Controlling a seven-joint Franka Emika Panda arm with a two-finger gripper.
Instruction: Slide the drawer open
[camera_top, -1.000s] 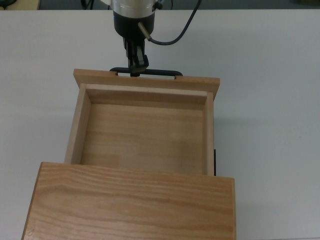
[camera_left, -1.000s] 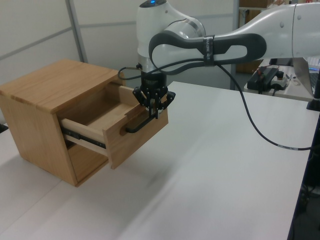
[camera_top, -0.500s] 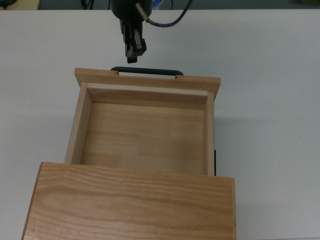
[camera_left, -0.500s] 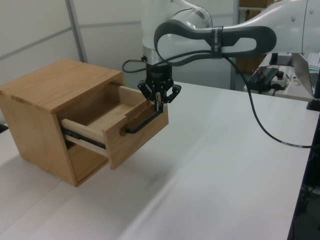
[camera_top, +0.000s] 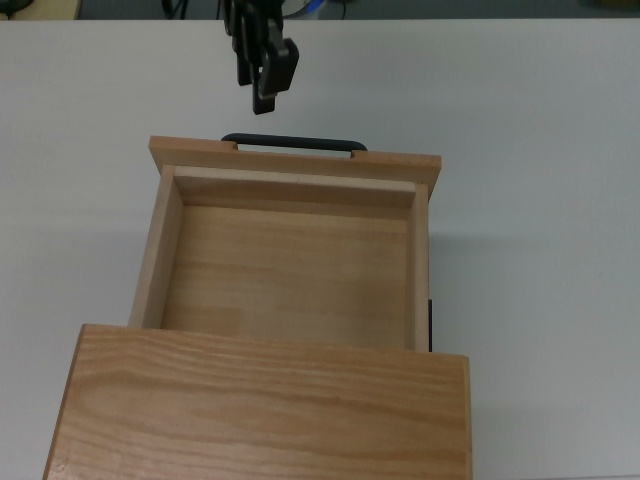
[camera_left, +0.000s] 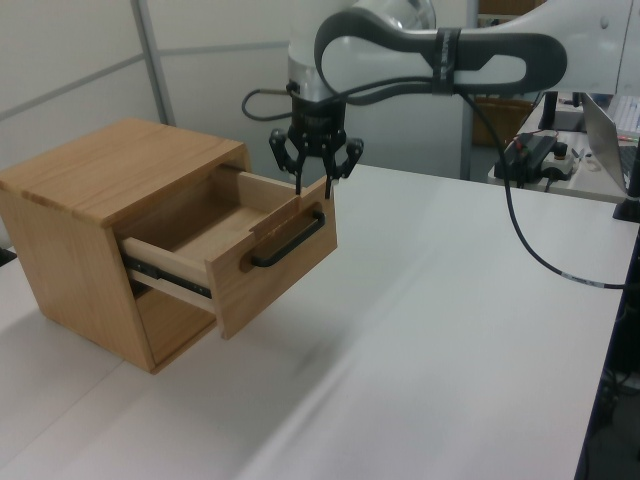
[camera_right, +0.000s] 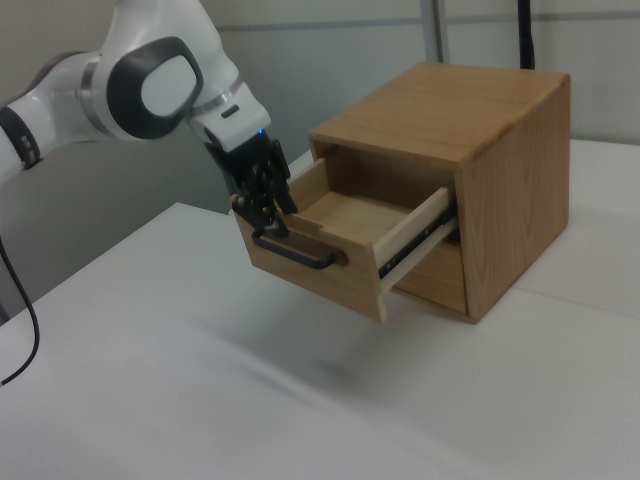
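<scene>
Drawer (camera_left: 245, 245) pulled well out of the cabinet (camera_left: 95, 215), just below and behind the gripper (camera_left: 312, 182); nothing inside. Task to all appearances done, little left but to draw clear. Gripper spread, holding nothing, raised above the handle (camera_top: 293, 143) and apart from it. White table (camera_left: 450, 330) bare beneath; cable (camera_left: 525, 235) trailing aside, nothing in the way.

Overhead plus two opposing obliques, seemingly.
</scene>
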